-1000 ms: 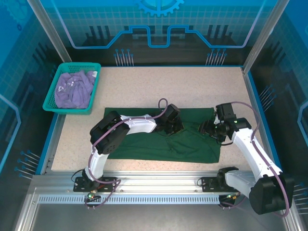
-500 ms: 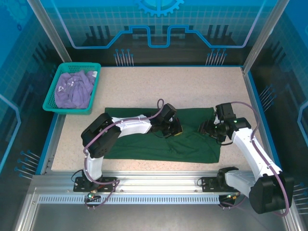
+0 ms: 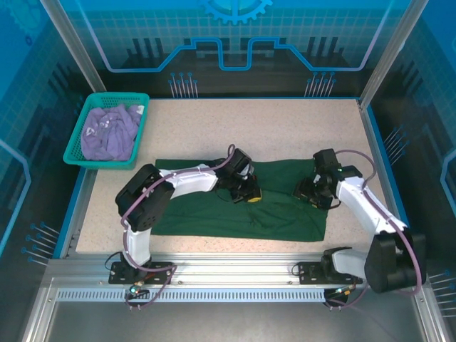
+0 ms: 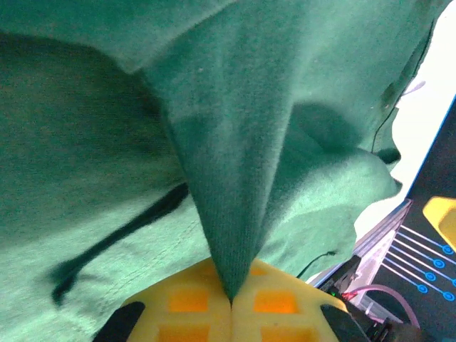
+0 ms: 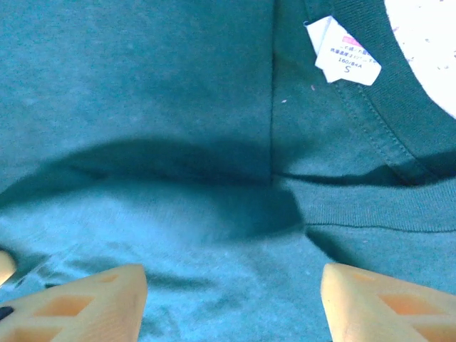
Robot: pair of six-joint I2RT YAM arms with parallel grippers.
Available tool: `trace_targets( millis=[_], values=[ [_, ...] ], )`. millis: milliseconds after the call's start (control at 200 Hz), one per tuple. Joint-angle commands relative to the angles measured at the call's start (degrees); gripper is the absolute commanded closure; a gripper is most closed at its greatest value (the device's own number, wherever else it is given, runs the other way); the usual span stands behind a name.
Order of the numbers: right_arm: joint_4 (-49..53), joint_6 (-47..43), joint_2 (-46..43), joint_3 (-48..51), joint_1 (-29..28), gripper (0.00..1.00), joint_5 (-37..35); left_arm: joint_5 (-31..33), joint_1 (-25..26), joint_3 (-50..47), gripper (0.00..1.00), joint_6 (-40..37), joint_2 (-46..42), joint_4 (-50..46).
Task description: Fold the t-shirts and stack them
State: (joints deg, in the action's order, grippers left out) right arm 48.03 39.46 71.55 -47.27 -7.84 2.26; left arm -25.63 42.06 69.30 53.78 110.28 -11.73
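- In the middle of the top view, the green t-shirt lies spread across the worktop, stretching from centre left to centre right.
- My left pincer is over the middle of the shirt, near the centre of the frame.
- In the left wrist view that left pincer is clamped tight on a ridge of the green t-shirt. The cloth rises from the yellow pads in a narrow, tent-like fold towards the top of the frame.
- My right pincer is low over the shirt's right end, at the centre right of the top view.
- In the right wrist view the right pincer stands wide, one finger at lower left and the other at lower right, with green t-shirt between and beyond them.
- I cannot tell whether those fingers touch the cloth.
- A white size label shows at the upper right of that view, beside the ribbed neck band.
- At the upper left of the top view, the lavender t-shirt lies crumpled inside the teal basket, well apart from the green one.
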Motion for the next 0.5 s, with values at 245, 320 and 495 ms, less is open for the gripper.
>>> trace_targets(
  millis=[245,320,495],
  values=[
    [1.2,4.3,10.4,-5.5,1.3,0.35,-0.2,-12.5,-2.9,7.2,0.95,-20.2,4.6,-17.7],
    [1.7,4.7,11.0,-5.9,1.3,0.35,-0.2,-13.2,-3.0,7.9,0.88,-22.3,5.3,-20.2],
    [2.1,5.8,11.1,-7.6,1.6,0.35,-1.2,-8.0,-4.6,9.9,0.73,-25.6,4.3,-25.5]
  ],
)
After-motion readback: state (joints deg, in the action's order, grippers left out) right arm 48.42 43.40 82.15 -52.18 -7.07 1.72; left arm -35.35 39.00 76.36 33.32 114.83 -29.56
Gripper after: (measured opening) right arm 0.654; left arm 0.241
